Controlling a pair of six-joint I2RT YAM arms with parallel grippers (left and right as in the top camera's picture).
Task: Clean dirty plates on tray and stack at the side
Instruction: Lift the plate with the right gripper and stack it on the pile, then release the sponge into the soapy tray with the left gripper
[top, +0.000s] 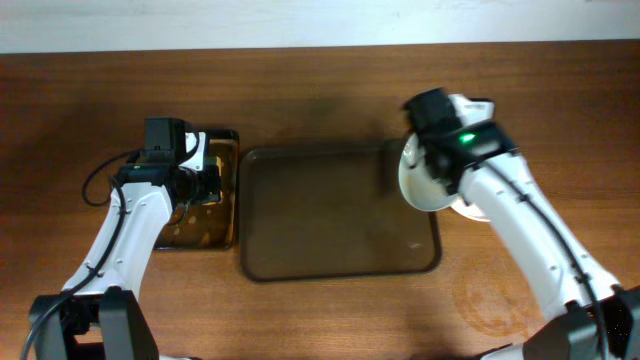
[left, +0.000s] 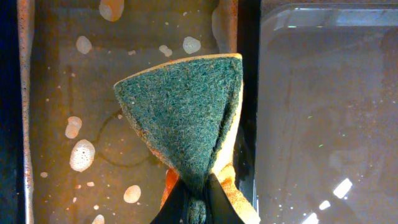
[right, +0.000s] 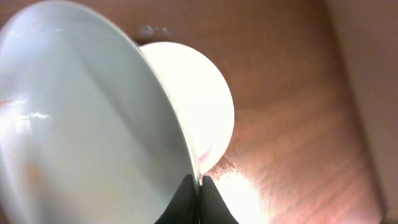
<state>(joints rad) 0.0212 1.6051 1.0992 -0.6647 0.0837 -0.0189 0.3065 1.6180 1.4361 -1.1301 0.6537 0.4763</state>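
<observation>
My right gripper (right: 196, 182) is shut on the rim of a white plate (right: 81, 118) and holds it tilted on edge above the table, at the dark tray's (top: 300, 255) right edge (top: 418, 180). Another white plate (right: 199, 87) lies flat on the table behind it, also partly seen from overhead (top: 472, 210). My left gripper (left: 194, 193) is shut on a green and yellow sponge (left: 186, 112), held over a small metal pan (left: 74, 93) of soapy water left of the tray (top: 225, 205).
The dark tray (left: 323, 124) lies at the table's middle with nothing seen on it. The pan holds brownish water with foam spots. Bare wooden table surrounds both, with the wall edge at the back.
</observation>
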